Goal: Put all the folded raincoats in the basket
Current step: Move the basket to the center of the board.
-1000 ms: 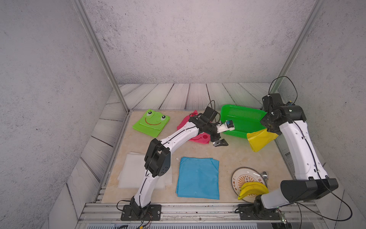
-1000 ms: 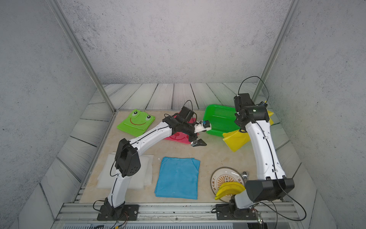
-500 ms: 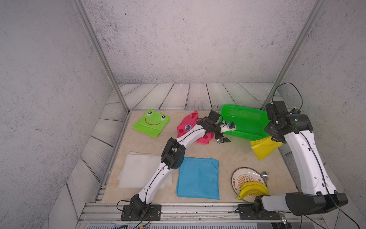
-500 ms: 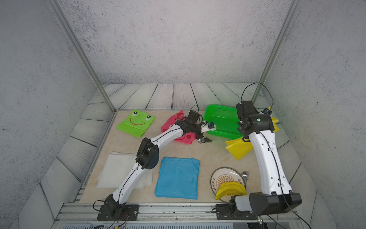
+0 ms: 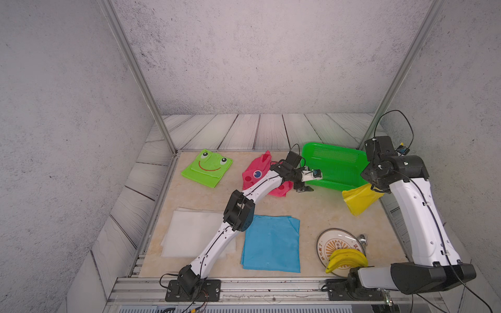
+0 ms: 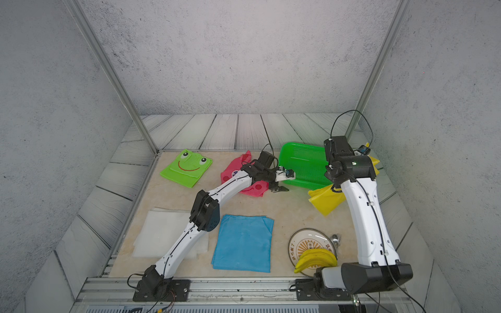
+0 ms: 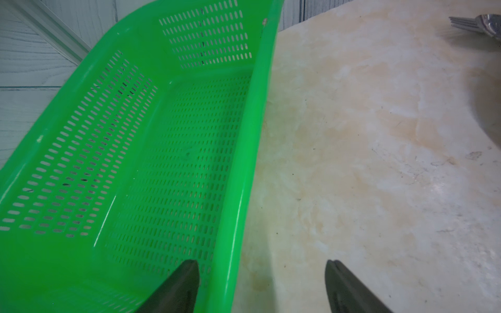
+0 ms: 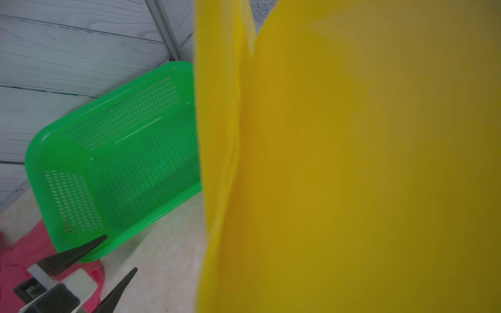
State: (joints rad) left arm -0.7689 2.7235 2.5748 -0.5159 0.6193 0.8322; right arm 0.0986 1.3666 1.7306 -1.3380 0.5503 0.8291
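**Yellow raincoat held beside basket, not yet in it**

The right end effector (image 5: 375,186) is clamping tight on the yellow raincoat (image 5: 360,202), which is hanging near the right edge of the counter (image 5: 311,214), just outside the basket (image 5: 329,157). The basket is sitting at the counter's far right corner. The left end effector (image 7: 260,264) is standing with jaws apart astride the basket's near rim, gripping nothing.

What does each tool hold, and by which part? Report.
Right tool: yellow raincoat, by its upper end. Left tool: nothing; open astride the basket rim.
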